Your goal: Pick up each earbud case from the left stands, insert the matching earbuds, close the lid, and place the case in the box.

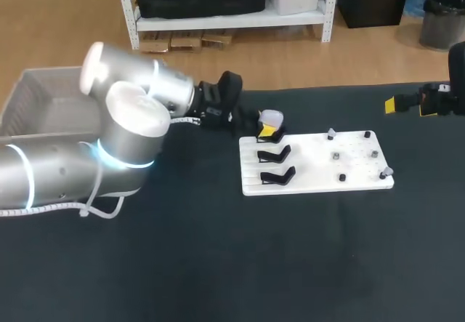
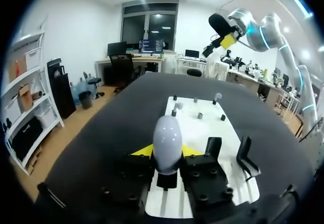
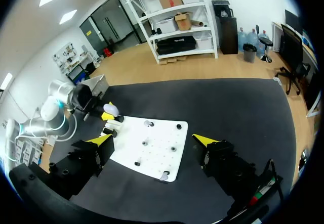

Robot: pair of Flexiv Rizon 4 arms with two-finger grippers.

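The box (image 1: 29,97) at the counter's (image 1: 218,264) left shows no case in the part not hidden by the arm. My left arm (image 1: 123,133) lies low across the counter. The left pincer (image 2: 167,152) is closed on the pale earbud case (image 2: 167,138) at the farthest stand, with both yellow tips against its sides. The 2 nearer stands (image 1: 276,153) carry nothing. On the white board (image 1: 312,180) small earbuds (image 1: 341,177) sit on pegs, so inserting, closing and boxing are all left to do – an early stage, I judge. The right pincer (image 3: 153,142) hangs wide open – well apart, above the counter's right side.
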